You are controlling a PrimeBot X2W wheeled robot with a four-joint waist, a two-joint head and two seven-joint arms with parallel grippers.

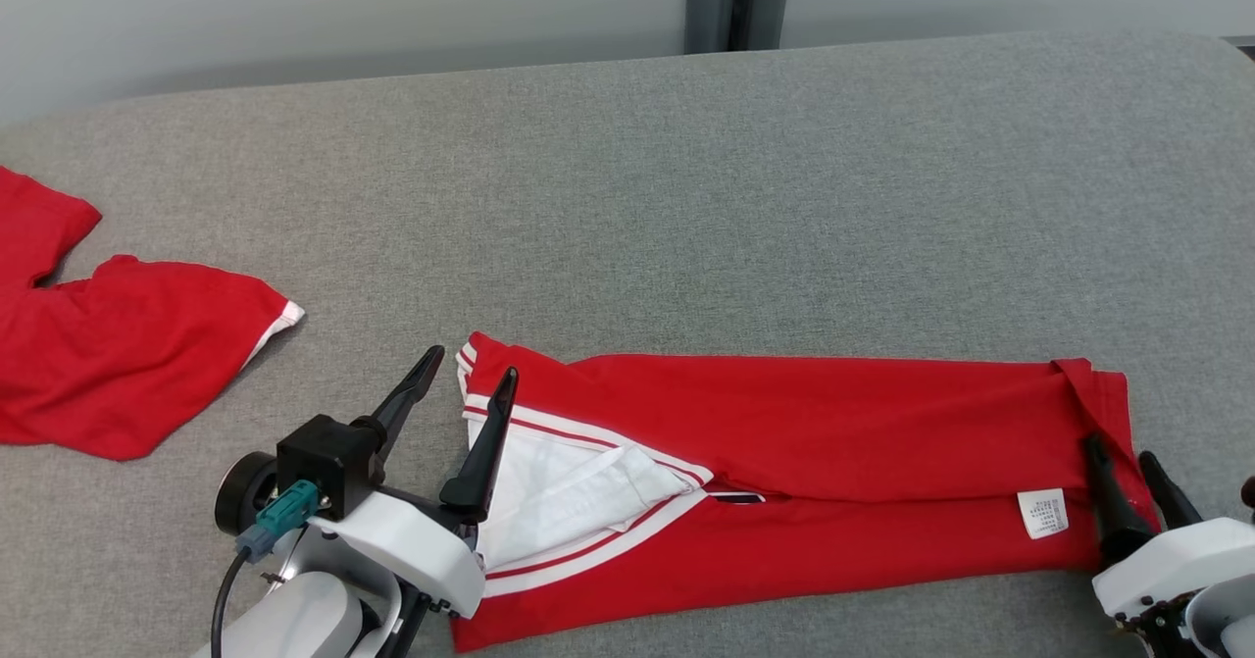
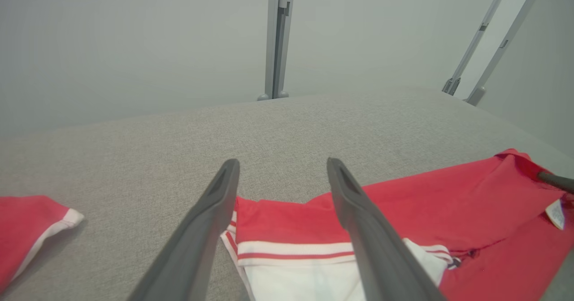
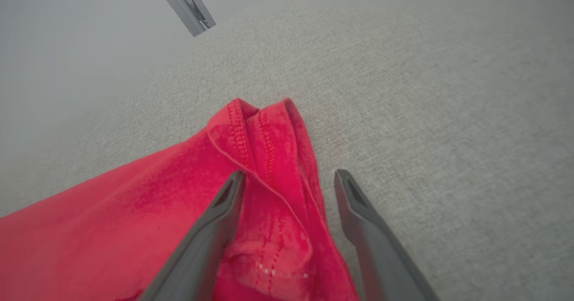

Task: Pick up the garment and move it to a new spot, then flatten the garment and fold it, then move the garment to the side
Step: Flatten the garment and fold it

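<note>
The garment [image 1: 833, 442] is a red shirt with a white, red-striped collar, folded into a long band across the near side of the grey table [image 1: 686, 197]. My left gripper [image 1: 471, 377] stands open over the collar end [image 2: 287, 229], one finger off the cloth and one above the white collar. Over the hem end [image 3: 264, 157] at the right, my right gripper [image 1: 1118, 452] is open, its fingertips straddling the folded red hem corner. A white care label [image 1: 1042, 513] lies on the cloth near the right gripper. Neither gripper holds anything.
A second red garment [image 1: 108, 354] with a white cuff lies at the table's left edge. Grey posts [image 1: 735, 1] stand behind the far edge of the table. The far half of the grey surface is bare cloth.
</note>
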